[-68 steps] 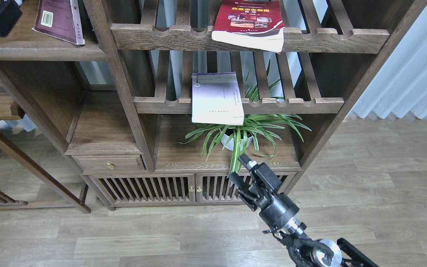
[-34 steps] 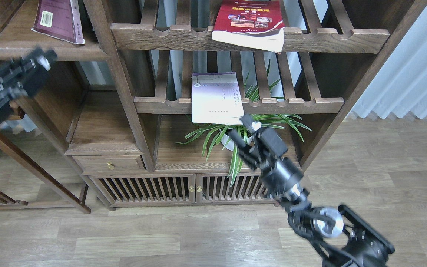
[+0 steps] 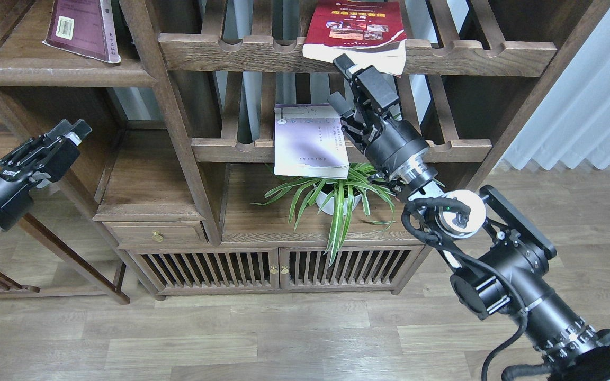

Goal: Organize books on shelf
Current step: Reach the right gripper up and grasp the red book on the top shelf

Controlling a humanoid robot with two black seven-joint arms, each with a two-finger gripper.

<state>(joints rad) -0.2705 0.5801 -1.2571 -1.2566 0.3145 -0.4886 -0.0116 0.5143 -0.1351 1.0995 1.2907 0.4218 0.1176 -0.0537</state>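
The maroon book (image 3: 80,26) lies on the solid dark-brown shelf (image 3: 61,72) at the top left. The red book (image 3: 355,26) lies on the upper slatted rack (image 3: 262,53), overhanging its front rail. The cream book with a purple top band (image 3: 310,140) lies on the lower slatted rack (image 3: 231,151), overhanging it too. My right gripper (image 3: 338,80) is open and empty, just under the red book's front edge and to the right of the cream book. My left gripper (image 3: 72,128) is empty, low at the left, below the shelf, its fingers a little apart.
A potted spider plant (image 3: 344,196) stands under the cream book, beneath my right arm. A small drawer (image 3: 157,233) and slatted cabinet doors (image 3: 273,267) form the base. A pale curtain (image 3: 591,95) hangs at the right. Wood floor lies in front.
My right gripper has risen from the cabinet doors, past the plant, to just under the red book. My left gripper has dropped from beside the maroon book to below the shelf. The books have not moved.
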